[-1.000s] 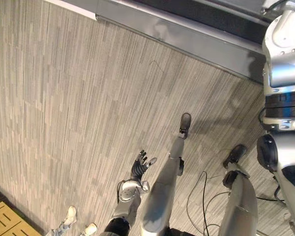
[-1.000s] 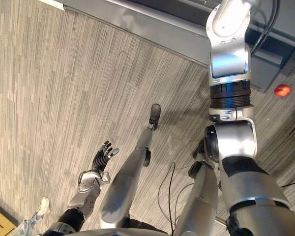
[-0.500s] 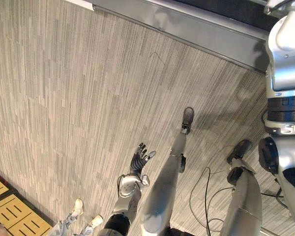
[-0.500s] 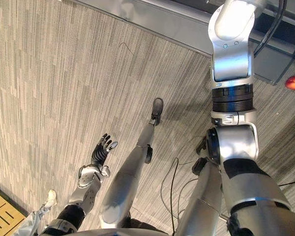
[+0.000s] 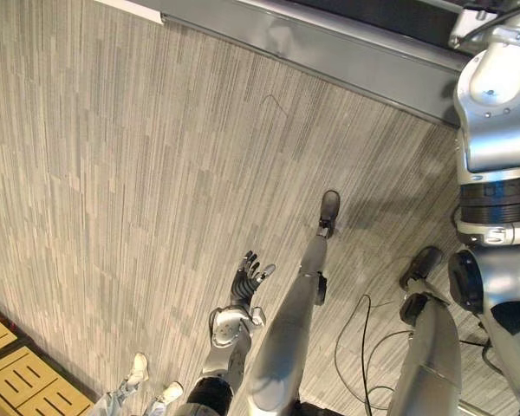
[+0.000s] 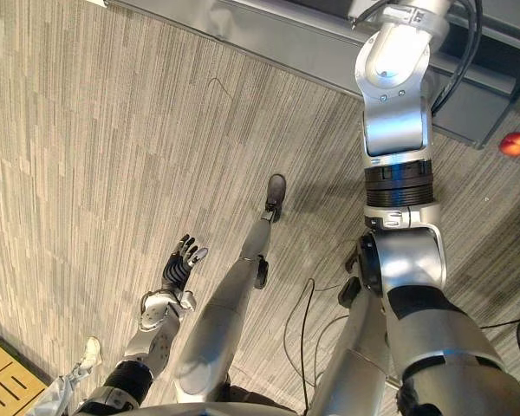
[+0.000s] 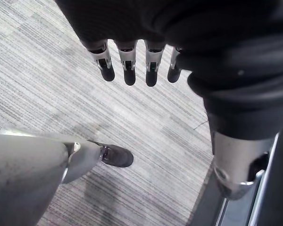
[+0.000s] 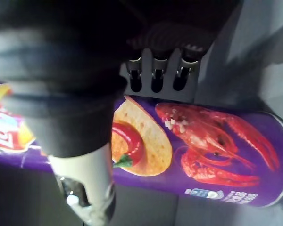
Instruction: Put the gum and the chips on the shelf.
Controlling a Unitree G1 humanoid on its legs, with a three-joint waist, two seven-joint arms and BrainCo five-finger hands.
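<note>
A purple chips can (image 8: 198,150), printed with a red crayfish and a chip, lies on its side on a dark shelf surface (image 8: 254,52) in the right wrist view. My right hand (image 8: 153,80) is right beside it, fingers straight over its upper edge. The thumb (image 8: 85,188) crosses in front of the can without curling round it. My right arm (image 6: 394,113) reaches up past the top of the eye views. Low beside my leg, my left hand (image 5: 247,279) hangs open and empty, its fingers (image 7: 127,70) straight above the floor.
A grey metal base rail (image 5: 329,48) runs along the top edge of the striped carpet (image 5: 113,173). A small red round thing (image 6: 514,144) lies at the far right. A person's shoes (image 5: 139,368) and yellow studded tiles (image 5: 26,386) are at the lower left.
My right forearm has swung a little to the left near the top of the view. The whole picture has shifted slightly. My left hand hangs as before.
</note>
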